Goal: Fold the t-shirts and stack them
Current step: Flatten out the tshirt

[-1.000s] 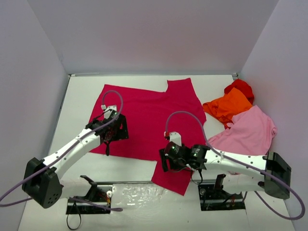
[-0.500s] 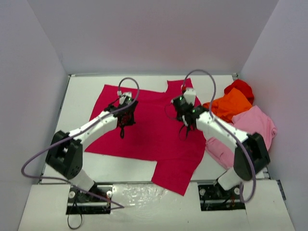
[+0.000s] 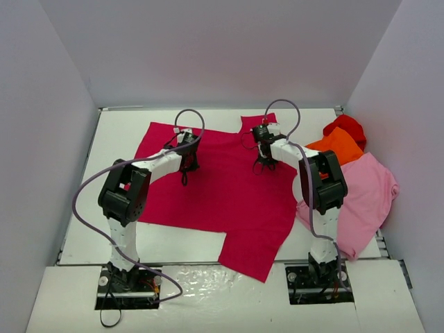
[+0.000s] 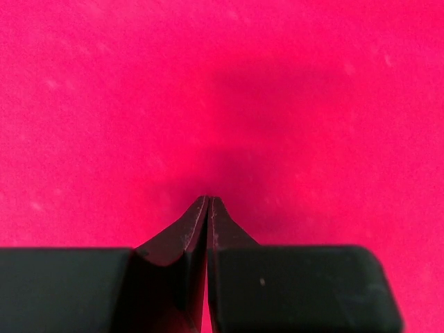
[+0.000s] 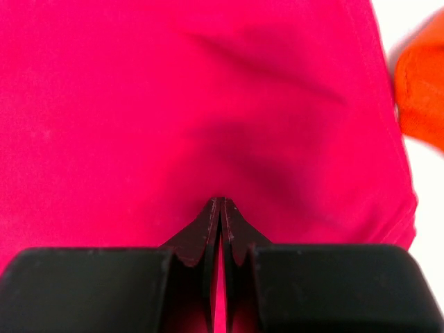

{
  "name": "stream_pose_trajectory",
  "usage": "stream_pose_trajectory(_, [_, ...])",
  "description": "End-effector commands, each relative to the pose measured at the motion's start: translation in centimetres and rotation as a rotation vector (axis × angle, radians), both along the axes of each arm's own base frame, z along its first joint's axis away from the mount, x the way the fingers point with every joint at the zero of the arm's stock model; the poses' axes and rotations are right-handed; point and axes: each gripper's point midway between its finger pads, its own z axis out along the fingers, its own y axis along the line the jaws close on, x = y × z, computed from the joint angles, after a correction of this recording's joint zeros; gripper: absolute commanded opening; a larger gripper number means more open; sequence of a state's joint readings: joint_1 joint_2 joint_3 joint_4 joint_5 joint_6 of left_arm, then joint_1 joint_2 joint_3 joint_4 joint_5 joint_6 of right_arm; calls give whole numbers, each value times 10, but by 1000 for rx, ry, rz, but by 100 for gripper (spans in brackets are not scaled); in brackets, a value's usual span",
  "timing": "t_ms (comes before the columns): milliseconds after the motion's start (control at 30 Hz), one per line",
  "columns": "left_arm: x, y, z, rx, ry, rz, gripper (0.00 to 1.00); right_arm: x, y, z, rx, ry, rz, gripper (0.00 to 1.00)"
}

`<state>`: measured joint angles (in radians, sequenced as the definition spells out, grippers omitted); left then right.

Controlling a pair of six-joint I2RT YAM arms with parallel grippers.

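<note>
- Left gripper (image 4: 209, 202): jaws closed, fingertips pressed together tip to tip. No cloth visibly bunched between them.
- Crimson-magenta t-shirt (image 3: 222, 187) is directly under the left gripper and fills its wrist view on all sides. The fabric there is flat, with a faint shadow just ahead of the tips.
- Right gripper (image 5: 220, 202): jaws also closed, tips meeting. Can't tell whether any fabric is pinched.
- The same shirt lies under and ahead of the right gripper. There is a shallow crease ahead and slightly right of the tips, and the shirt's hemmed edge runs down its right side.
- Orange t-shirt (image 3: 340, 147) is to the right of the right gripper, just past that hem, with a strip of white table (image 3: 118, 139) between them.
- Red t-shirt (image 3: 347, 125) is further right of the right gripper, behind the orange one and touching it.
- Light pink t-shirt (image 3: 361, 194) is right of the right gripper and nearer the arm bases, against the orange shirt's edge.
- In the top view both grippers sit over the far half of the spread crimson-magenta shirt, left one on its left part, right one near its right edge, well apart.
</note>
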<state>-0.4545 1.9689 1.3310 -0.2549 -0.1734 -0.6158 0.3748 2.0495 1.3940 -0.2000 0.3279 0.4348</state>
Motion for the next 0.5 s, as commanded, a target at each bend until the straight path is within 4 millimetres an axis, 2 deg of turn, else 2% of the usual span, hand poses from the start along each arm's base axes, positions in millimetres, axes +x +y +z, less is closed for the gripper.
stream_pose_trajectory(0, [23, 15, 3, -56, -57, 97, 0, 35, 5, 19, 22, -71, 28, 0])
stream_pose_trajectory(67, [24, 26, -2, -73, -53, 149, 0, 37, 5, 14, 21, -61, 33, 0])
stream_pose_trajectory(167, [8, 45, -22, -78, -16, 225, 0, 47, 7, 6, 25, -53, 50, 0])
stream_pose_trajectory(233, [5, 53, -22, -100, -31, 269, 0, 53, 10, 4, 36, -54, 64, 0])
stream_pose_trajectory(333, [-12, 63, -26, -84, -24, 293, 0, 67, 21, 1, 66, -63, 92, 0])
stream_pose_trajectory(467, [-23, 75, -18, -59, -44, 314, 0, 86, 39, -2, 119, -73, 138, 0])
